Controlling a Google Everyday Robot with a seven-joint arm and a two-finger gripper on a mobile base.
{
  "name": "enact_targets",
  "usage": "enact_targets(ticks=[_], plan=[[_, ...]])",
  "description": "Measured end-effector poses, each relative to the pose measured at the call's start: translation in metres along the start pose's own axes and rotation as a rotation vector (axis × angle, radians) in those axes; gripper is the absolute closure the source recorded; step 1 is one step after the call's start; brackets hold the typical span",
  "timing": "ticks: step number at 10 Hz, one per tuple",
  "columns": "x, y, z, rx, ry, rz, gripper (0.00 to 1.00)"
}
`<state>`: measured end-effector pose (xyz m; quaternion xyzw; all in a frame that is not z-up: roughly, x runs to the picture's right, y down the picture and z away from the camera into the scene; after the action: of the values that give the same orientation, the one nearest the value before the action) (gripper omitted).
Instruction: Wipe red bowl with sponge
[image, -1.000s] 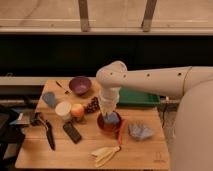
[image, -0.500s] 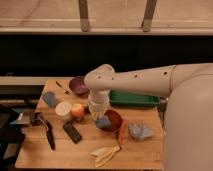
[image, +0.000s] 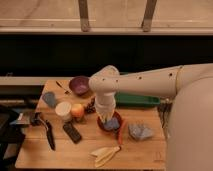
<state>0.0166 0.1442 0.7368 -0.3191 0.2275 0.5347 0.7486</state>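
- Red bowl (image: 103, 128) on the wooden counter (image: 135, 150), about mid-width, closer to the near edge than the far one.
- Blue sponge (image: 112, 123) held in the jaws above the red bowl, covering much of its hollow, with only parts of the rim showing around it.
- White arm (image: 145, 82) reaching in from the right, bent at a rounded elbow, then straight down through the wrist (image: 105, 104) to above the bowl.
- Jaws at the wrist's lower end, above the red bowl, clamped on the sponge.
- Just right of the bowl, touching or almost touching its rim, a slim red item (image: 122, 132) lying lengthwise towards the near edge.
- Further right, a crumpled grey-blue cloth (image: 140, 131), apart from the bowl.
- Near the front edge, below the bowl, a pale yellow peel (image: 104, 154).
- Left of the bowl: an orange fruit (image: 77, 110) beside a white cup (image: 63, 110), a dark cluster (image: 90, 106) just right of the fruit.
- Near left: a flat black device (image: 72, 132) and a black-handled tool (image: 48, 134).
- Far side: a purple bowl (image: 79, 84), a grey-blue lump (image: 49, 99) to its left, a green tray (image: 137, 100) to the right behind the arm.
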Motion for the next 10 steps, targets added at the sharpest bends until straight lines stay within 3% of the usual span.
enact_targets(ticks=[3,5,10], plan=[[-0.031,-0.015,-0.001,0.001,-0.021,0.028,0.92],[-0.038,0.0,-0.003,-0.016,-0.032,-0.005,0.92],[0.011,0.033,-0.002,-0.031,-0.034,-0.047,0.92]])
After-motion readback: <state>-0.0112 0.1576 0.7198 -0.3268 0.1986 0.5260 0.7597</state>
